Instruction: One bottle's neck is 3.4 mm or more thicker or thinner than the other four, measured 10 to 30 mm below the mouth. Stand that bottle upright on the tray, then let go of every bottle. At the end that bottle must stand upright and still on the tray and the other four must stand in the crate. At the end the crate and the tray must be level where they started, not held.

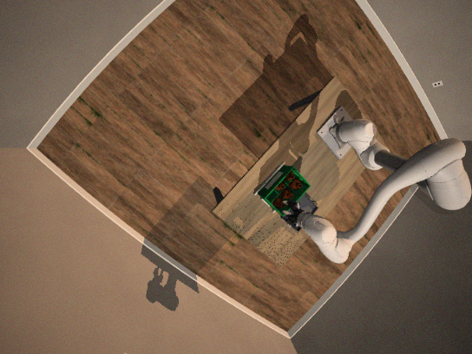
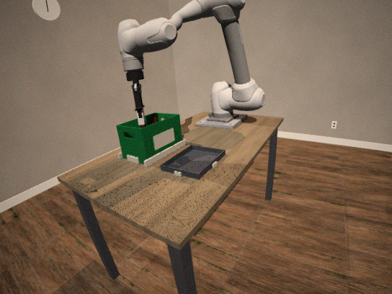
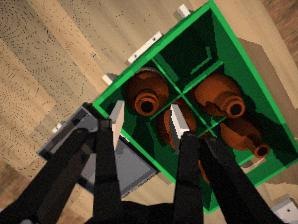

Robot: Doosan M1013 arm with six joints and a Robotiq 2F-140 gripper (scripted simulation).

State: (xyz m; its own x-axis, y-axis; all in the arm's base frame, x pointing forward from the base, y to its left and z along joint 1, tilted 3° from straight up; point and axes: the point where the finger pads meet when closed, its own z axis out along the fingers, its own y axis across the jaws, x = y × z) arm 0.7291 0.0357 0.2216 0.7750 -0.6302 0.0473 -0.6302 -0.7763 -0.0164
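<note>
Showing, from left to right in the exterior view, how each item is placed: the green divided crate (image 1: pixel 272 189) (image 2: pixel 138 144) (image 3: pixel 240 52) stands level on the wooden surface (image 1: pixel 343 186) (image 2: pixel 144 202) (image 3: pixel 55 60), with cream strips (image 1: pixel 283 164) (image 2: pixel 166 153) (image 3: pixel 145 47) at its foot, presumably to keep it from sliding. Its compartments hold the brown bottles (image 1: pixel 296 185) (image 2: pixel 155 119) (image 3: pixel 217 95); which neck is the odd one cannot be told. The pincer (image 1: pixel 290 213) (image 2: pixel 141 119) (image 3: pixel 147 112) points down into the crate, its fingers apart and clamped on nothing; the partial spread probably suits a neck while sparing the neighbouring bottles. Beside the crate, the dark grey tray (image 1: pixel 308 203) (image 2: pixel 192 162) (image 3: pixel 132 167) lies flat with no bottle on it, its raised rim apparently marking the destination. Farther right, the base plate (image 1: pixel 340 153) (image 2: pixel 202 124) (image 3: pixel 287 210) supports the arm.
</note>
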